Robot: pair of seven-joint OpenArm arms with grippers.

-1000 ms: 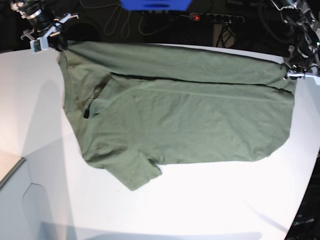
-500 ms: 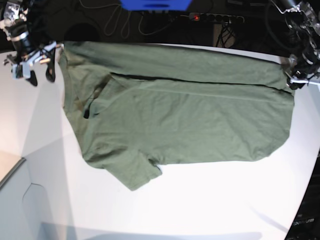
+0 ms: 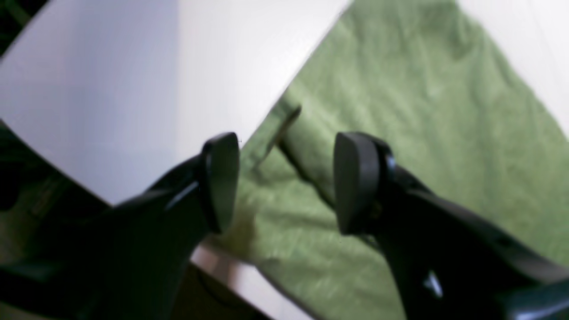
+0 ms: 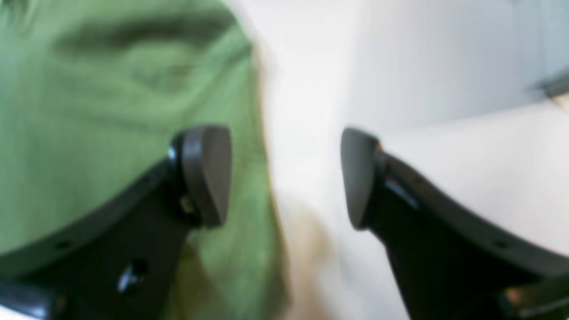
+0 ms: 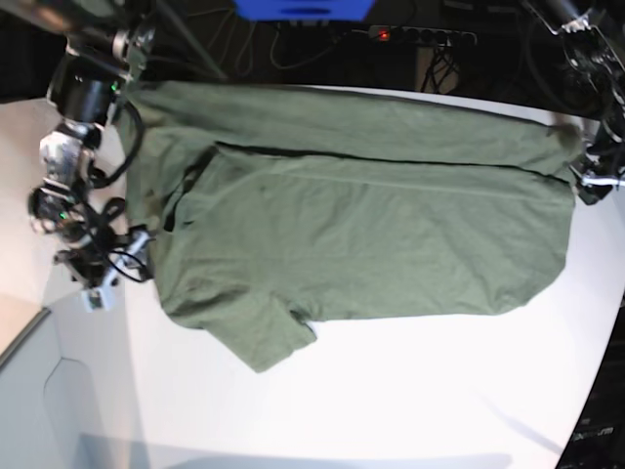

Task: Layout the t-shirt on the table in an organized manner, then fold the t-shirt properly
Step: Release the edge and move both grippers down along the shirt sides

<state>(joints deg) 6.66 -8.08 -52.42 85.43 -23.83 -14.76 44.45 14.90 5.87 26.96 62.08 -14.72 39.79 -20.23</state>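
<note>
The olive-green t-shirt (image 5: 361, 225) lies spread on the white table (image 5: 410, 391), with its far long edge folded over as a strip and one sleeve pointing toward the near side. My right gripper (image 5: 115, 269) hangs open beside the shirt's left edge. In the right wrist view the gripper (image 4: 286, 178) holds nothing, with cloth (image 4: 111, 89) under one finger and bare table (image 4: 444, 89) under the other. My left gripper (image 5: 591, 184) is open at the shirt's far right corner. In the left wrist view the gripper (image 3: 284, 182) straddles the hem corner (image 3: 400, 111) without gripping it.
A power strip (image 5: 420, 35) and cables lie behind the table's far edge, next to a blue object (image 5: 303, 8). The table edge curves down at the right (image 5: 601, 362). A grey panel (image 5: 39, 391) sits at the near left.
Both grippers have opened and let go of the shirt. The right gripper has travelled from the far left corner down along the shirt's left edge. The left gripper has shifted slightly down and to the right.
</note>
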